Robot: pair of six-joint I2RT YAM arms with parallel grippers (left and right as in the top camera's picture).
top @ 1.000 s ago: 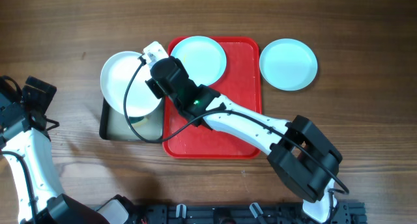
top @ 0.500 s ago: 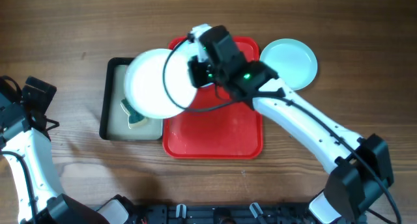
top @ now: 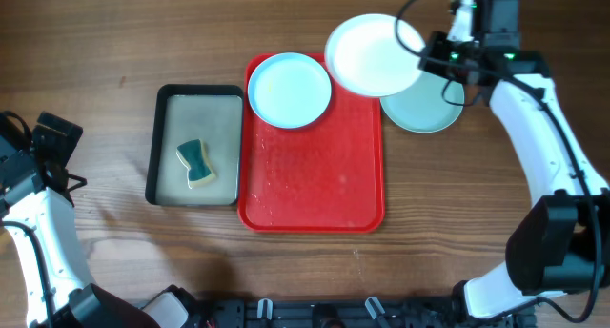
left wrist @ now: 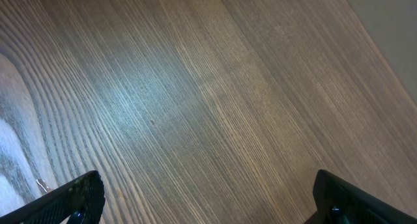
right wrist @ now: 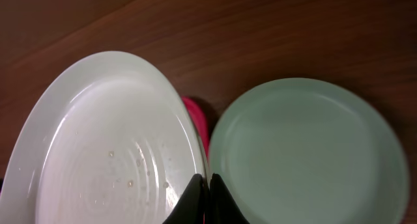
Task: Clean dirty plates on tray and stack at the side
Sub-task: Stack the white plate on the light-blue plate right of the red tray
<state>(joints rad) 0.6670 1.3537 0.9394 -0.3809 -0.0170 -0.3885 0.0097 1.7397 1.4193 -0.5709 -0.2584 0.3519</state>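
Note:
My right gripper [top: 426, 53] is shut on the rim of the white plate [top: 370, 56] and holds it above the table at the red tray's [top: 315, 199] far right corner. In the right wrist view the fingers [right wrist: 205, 185] pinch the white plate's [right wrist: 111, 152] edge, with water drops on it. A mint-blue plate [top: 429, 109] lies on the table right of the tray, partly under the white plate; it also shows in the right wrist view [right wrist: 306, 152]. A second mint-blue plate [top: 289, 90] lies on the tray's far left part. My left gripper [left wrist: 208, 208] is open over bare wood.
A black-rimmed basin [top: 164, 142] with a green and yellow sponge [top: 194, 163] stands left of the tray. The left arm [top: 38, 204] is at the table's left edge. The tray's surface is wet.
My right arm has carried the white plate from over the basin, across the tray, to the far right beside the mint-blue plate. The left arm has not moved.

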